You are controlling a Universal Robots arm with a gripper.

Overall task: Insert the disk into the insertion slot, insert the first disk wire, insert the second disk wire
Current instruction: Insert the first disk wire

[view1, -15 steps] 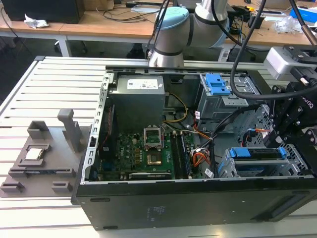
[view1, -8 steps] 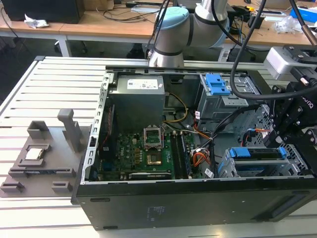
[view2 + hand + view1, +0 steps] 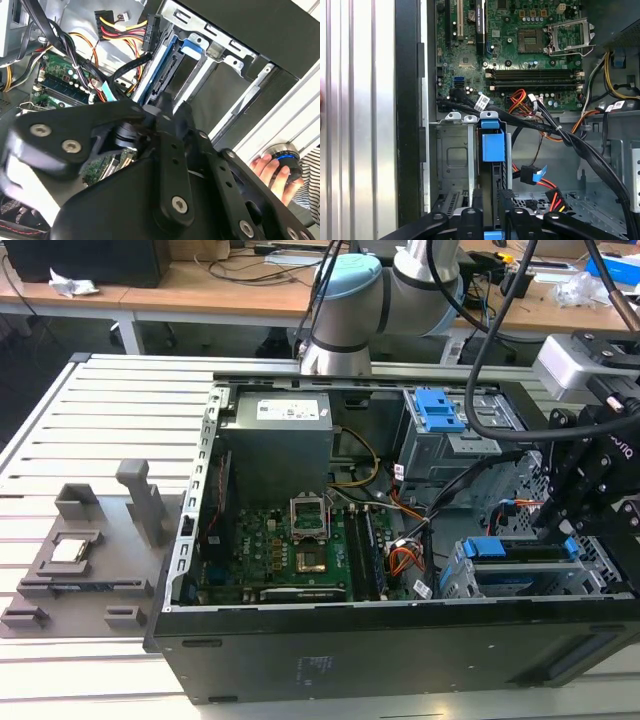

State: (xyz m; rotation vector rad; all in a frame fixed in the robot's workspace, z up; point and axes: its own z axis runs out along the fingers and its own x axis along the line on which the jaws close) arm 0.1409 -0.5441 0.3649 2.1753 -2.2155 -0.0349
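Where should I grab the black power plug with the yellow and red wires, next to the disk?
Take the power plug by its long black body, across the thin dimension, coming from the wire side. The wires leave one long edge and the opposite edge faces the disk, so that mating edge should probably stay uncovered.

Robotics lab
Slatted aluminium bench [image 3: 100, 415] carries an opened computer case [image 3: 350, 665]; cable-strewn wooden desks [image 3: 225, 290] stand behind.
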